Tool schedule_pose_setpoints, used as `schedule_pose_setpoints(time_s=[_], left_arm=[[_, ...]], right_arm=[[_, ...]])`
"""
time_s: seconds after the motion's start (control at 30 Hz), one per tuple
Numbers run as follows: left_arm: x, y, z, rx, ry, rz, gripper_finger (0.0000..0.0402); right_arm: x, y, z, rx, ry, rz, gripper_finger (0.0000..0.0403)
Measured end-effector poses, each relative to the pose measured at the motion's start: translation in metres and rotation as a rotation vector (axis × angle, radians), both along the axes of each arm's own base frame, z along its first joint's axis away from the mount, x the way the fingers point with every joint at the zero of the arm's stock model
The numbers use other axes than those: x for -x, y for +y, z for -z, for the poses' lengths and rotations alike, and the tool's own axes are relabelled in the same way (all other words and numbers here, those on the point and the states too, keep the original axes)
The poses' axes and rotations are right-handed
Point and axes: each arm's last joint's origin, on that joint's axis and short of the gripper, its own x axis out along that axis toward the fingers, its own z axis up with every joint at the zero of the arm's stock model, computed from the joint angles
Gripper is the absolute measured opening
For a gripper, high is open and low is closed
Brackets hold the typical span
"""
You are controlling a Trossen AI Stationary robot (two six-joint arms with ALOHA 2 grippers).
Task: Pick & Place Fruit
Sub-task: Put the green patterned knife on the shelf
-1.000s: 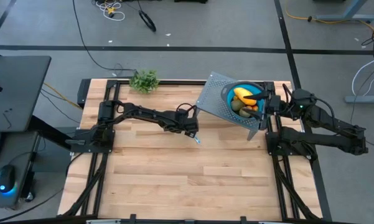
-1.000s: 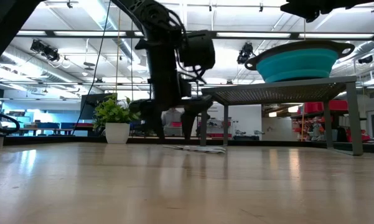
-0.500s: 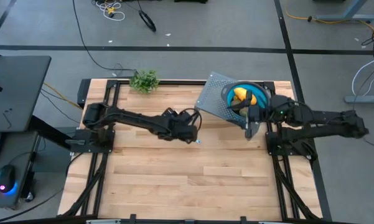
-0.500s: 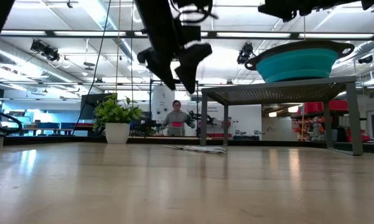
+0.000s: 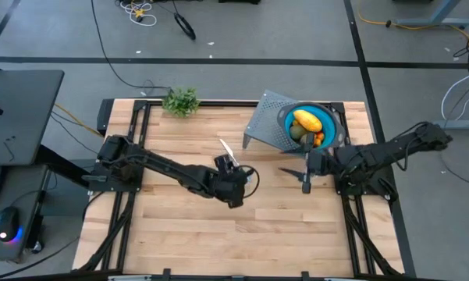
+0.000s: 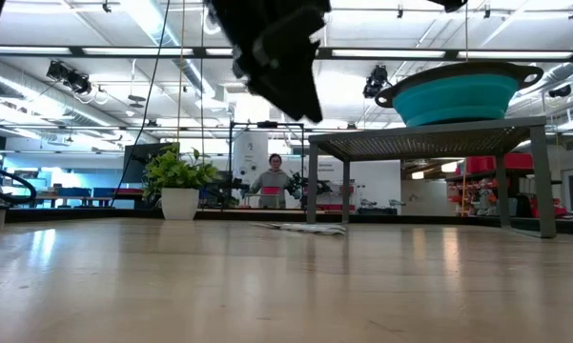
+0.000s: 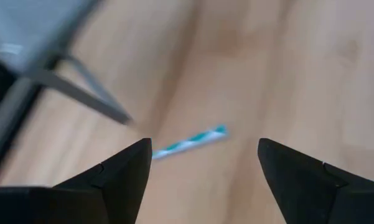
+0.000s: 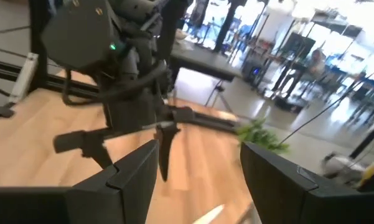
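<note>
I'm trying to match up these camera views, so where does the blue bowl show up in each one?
High view: the blue bowl sits right of centre near the table's far edge, on the grey rack, with the yellow fruit inside.
Low view: upper right, on top of the rack.
Left wrist view: not in it.
Right wrist view: not in it.
Shared landmark: the grey rack under the bowl.
</note>
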Motion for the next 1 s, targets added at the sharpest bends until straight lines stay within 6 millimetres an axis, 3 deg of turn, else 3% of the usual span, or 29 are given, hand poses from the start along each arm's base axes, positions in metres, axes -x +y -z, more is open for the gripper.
schedule_pose_setpoints(time_s=[0.27,0.47,0.7,0.8,1.0], left_arm=[[0.017,-0.009,0.033,0.046,-0.01,0.202,0.0276],[0.047,-0.002,0.016,0.036,-0.14,0.295,0.0259],[0.094,0.017,-0.014,0.071,-0.507,0.407,0.0249],[0.111,0.027,-0.015,0.043,-0.666,0.435,0.0249],[0.133,0.039,0.004,-0.035,-0.873,0.512,0.0249]], right_arm=[[-0.018,0.037,0.027,-0.088,0.096,0.021,0.0235],[-0.029,0.058,0.04,-0.118,0.086,0.07,0.0235],[-0.047,0.072,0.047,-0.138,0.115,0.088,0.0235],[-0.06,0.076,0.049,-0.144,0.135,0.094,0.0235],[-0.097,0.072,0.068,-0.276,0.193,0.156,0.0235]])
